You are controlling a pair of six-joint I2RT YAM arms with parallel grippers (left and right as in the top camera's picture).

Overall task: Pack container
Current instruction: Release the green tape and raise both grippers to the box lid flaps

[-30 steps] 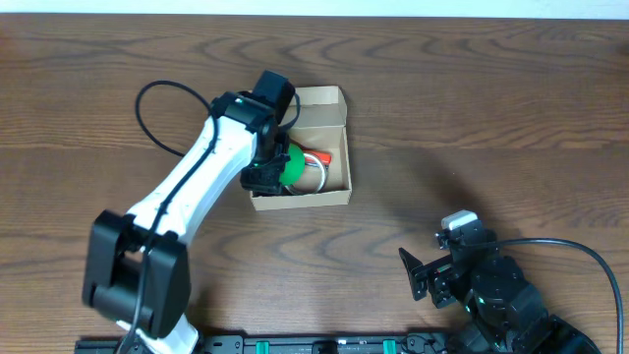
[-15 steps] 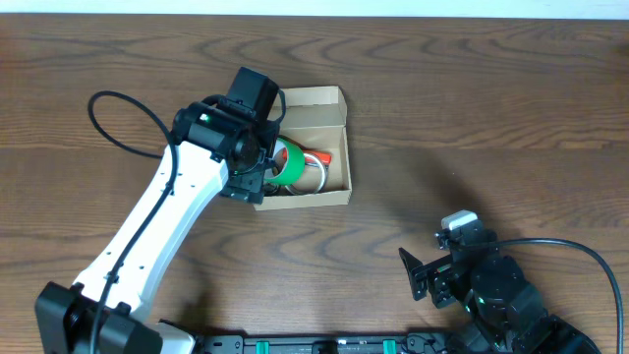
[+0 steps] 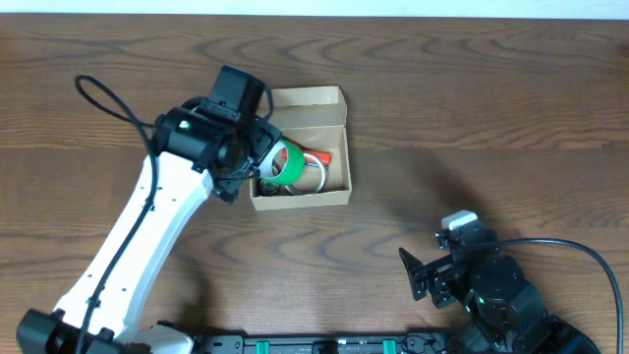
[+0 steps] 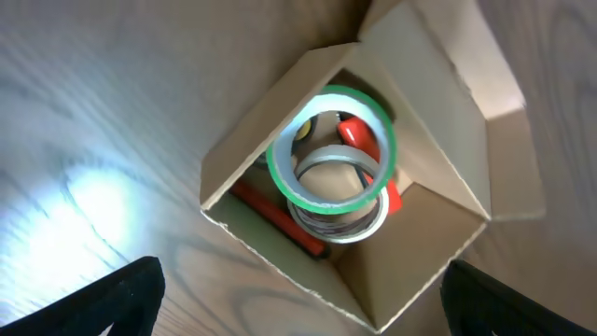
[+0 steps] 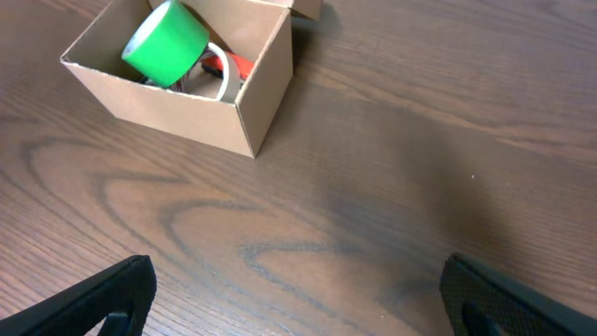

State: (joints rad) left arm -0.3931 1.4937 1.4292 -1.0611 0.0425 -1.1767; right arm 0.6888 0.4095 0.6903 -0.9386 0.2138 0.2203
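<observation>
Left gripper (image 4: pixel 308 299) hangs spread wide and empty over the container (image 3: pixel 300 201), mid-bench toward the far edge; green tape roll (image 5: pixel 166 42) leans proud of the rim, so it probably wants seating flat before the flap lid (image 3: pixel 310 98) is folded.

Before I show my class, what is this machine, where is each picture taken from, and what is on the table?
A robot with a left arm and a right arm at a wooden table, each ending in a two-finger gripper. One picture looks straight down. The other two come from wrist cameras, and their bottom corners show the fingers. The left gripper hovers open over the box, holding nothing. The box's lid is open; inside are a green tape roll, a silver roll and something red. The right gripper, also open and empty, sits away from the box.
</observation>
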